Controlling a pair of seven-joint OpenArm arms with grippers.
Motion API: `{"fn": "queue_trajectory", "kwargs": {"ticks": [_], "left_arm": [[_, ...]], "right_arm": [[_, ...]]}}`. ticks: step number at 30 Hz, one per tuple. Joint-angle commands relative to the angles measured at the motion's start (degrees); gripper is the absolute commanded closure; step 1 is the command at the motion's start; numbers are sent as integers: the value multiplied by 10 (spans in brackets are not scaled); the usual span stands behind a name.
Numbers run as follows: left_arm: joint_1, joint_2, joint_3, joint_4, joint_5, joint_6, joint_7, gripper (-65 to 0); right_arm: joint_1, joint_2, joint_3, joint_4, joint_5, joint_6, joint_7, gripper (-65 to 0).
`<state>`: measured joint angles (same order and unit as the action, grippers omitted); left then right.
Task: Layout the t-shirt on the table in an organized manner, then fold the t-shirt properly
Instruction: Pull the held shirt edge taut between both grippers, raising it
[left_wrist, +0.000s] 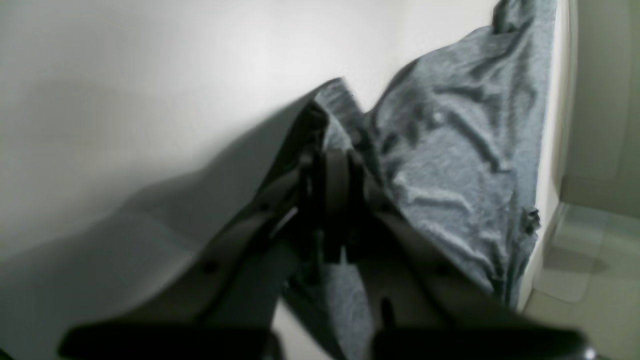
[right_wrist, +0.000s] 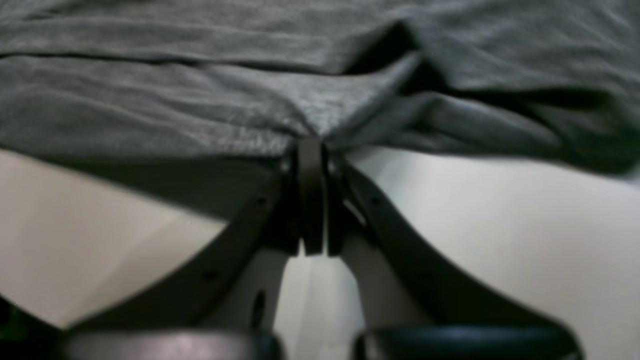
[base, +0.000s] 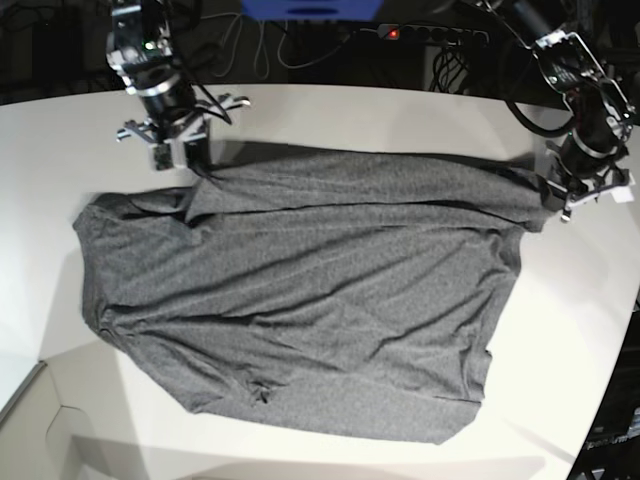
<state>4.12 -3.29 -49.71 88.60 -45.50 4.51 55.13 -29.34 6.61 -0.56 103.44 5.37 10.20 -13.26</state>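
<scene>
I had both grippers pinching the t-shirt (base: 300, 300) on the table (base: 400, 120): the right gripper (right_wrist: 311, 142) pressed shut on the far edge, the left gripper (left_wrist: 327, 135) clamped on the opposite far corner. The shirt's long axis ran between them, its body lying ahead of and below both.

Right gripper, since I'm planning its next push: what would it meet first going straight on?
The right gripper, already shut on the t-shirt edge, would likely run straight into more bunched shirt cloth lying on the table.
</scene>
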Motion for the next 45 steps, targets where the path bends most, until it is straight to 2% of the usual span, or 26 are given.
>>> {"fn": "queue_trajectory", "kwargs": {"ticks": [1, 6, 11, 17, 26, 30, 38, 45], "left_arm": [[-5, -9, -2, 21, -11, -2, -7, -1], [-4, -9, -3, 47, -11, -2, -2, -1], [-4, -9, -4, 50, -11, -2, 34, -1], [21, -9, -8, 63, -10, -2, 32, -1], [31, -8, -69, 89, -10, -3, 36, -1], [41, -9, -69, 89, -10, -3, 36, -1], [42, -9, -70, 89, -10, -3, 36, -1], [40, -15, -67, 87, -6, -3, 36, -1]], "right_arm": [[-5, 3, 8, 13, 4, 0, 25, 0], [-31, 3, 26, 14, 21, 0, 60, 0], [-62, 3, 25, 28, 29, 0, 95, 0], [-81, 3, 24, 52, 29, 0, 100, 0], [-113, 3, 14, 63, 29, 0, 119, 0], [-127, 5, -3, 68, 29, 0, 139, 0], [-149, 6, -48, 68, 28, 0, 140, 0], [-144, 6, -47, 68, 28, 0, 140, 0]]}}
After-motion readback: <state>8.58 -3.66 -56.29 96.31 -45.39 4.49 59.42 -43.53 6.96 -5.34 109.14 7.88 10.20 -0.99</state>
